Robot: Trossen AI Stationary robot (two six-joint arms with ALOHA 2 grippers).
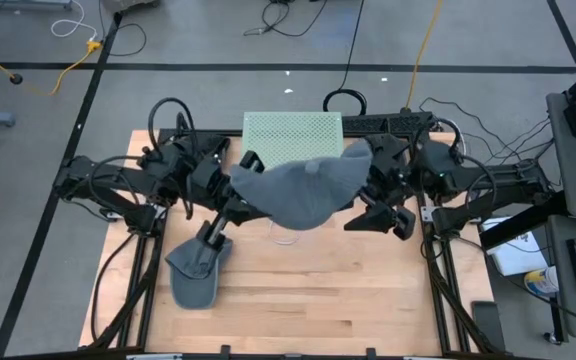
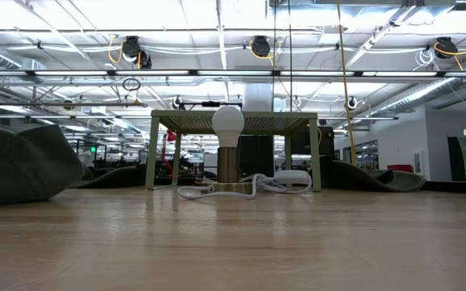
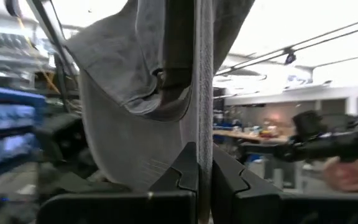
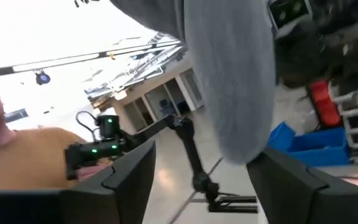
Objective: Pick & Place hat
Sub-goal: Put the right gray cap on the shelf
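A grey hat hangs in the air over the middle of the table, between both arms. My left gripper is at its left side, shut on it. My right gripper is at the hat's right side and stands open; a grey part of the hat hangs between its two fingers with a gap on either side. A second grey hat lies flat on the table at the near left. My left gripper pinches a thin edge of the hat's cloth between its two fingers. The fingers slant upward from the table's left. The hat is lifted clear of the table, and its cloth spreads out beyond the fingers, slack and folded.
A green perforated stand is at the table's far middle, with a white bulb lamp and its white cord in front of it. A person in an ochre top shows beyond the table. The near half of the tabletop is bare wood apart from the second grey hat.
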